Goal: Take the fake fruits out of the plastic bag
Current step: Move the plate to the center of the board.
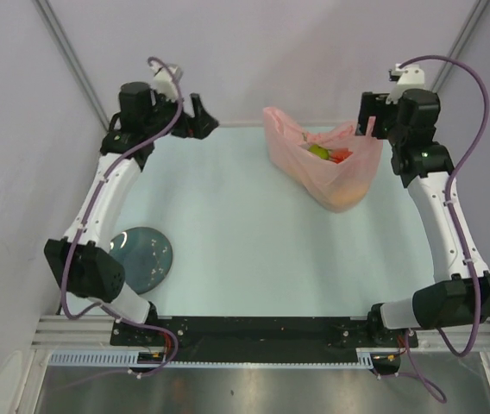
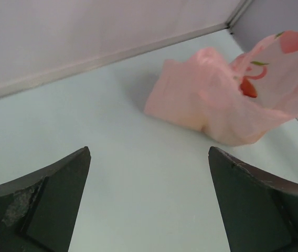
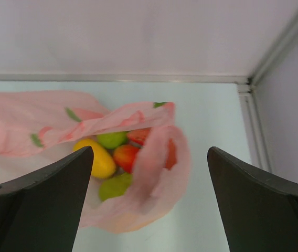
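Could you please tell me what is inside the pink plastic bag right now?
In the open bag I see a yellow fruit, a green fruit, a red fruit and a lower green fruit. Anything beneath them is covered by the pink plastic.

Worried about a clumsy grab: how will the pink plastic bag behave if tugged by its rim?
Probably floppy: the pink plastic bag is thin and crumpled, its rim sagging over the fruits, so it would fold, not lift whole. The rounded fruits may roll inside, shifting its weight.
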